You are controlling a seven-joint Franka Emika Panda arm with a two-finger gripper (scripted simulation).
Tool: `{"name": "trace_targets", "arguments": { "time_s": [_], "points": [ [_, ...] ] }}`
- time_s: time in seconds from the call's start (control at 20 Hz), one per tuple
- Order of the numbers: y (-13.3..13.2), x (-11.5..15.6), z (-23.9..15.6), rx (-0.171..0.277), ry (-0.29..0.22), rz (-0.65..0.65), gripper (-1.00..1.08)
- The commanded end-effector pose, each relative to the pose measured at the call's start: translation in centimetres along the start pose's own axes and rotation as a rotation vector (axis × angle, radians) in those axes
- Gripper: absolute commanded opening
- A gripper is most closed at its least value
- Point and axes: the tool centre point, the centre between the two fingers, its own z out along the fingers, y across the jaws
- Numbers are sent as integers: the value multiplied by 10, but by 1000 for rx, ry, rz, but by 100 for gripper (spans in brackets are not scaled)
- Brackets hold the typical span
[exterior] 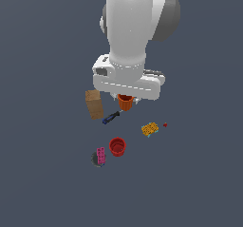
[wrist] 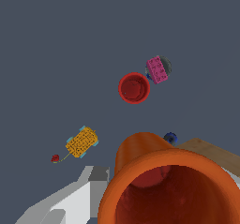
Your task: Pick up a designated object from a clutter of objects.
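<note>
The orange cup (exterior: 125, 102) hangs just under the white hand, raised above the other items. My gripper (exterior: 125, 97) is shut on it; its fingers are mostly hidden by the hand in the exterior view. In the wrist view the orange cup (wrist: 164, 185) fills the near corner, tilted, with its open mouth toward the camera. One grey finger (wrist: 70, 202) lies against its side, and the gripper (wrist: 157, 197) closes around it. The clutter lies below: a red cup (exterior: 117, 146), a pink studded brick (exterior: 100, 155), a yellow-orange block (exterior: 149, 128) and a blue-handled screwdriver (exterior: 111, 118).
A brown box (exterior: 94, 104) stands to the exterior view's left of the held cup. A tiny red piece (exterior: 165, 125) lies beside the yellow-orange block. The pink brick rests on a small dark round item (exterior: 96, 159). The floor is plain grey-blue.
</note>
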Motion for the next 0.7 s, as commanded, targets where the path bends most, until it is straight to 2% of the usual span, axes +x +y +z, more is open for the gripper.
{"name": "trace_targets", "arguments": {
  "time_s": [0.0,0.35,0.65],
  "points": [
    [13,-3,-23,0,0,-1,-100],
    [40,-6,-72,-1,0,0,-100],
    [51,-6,-91,-2,0,0,-100]
  ]
}}
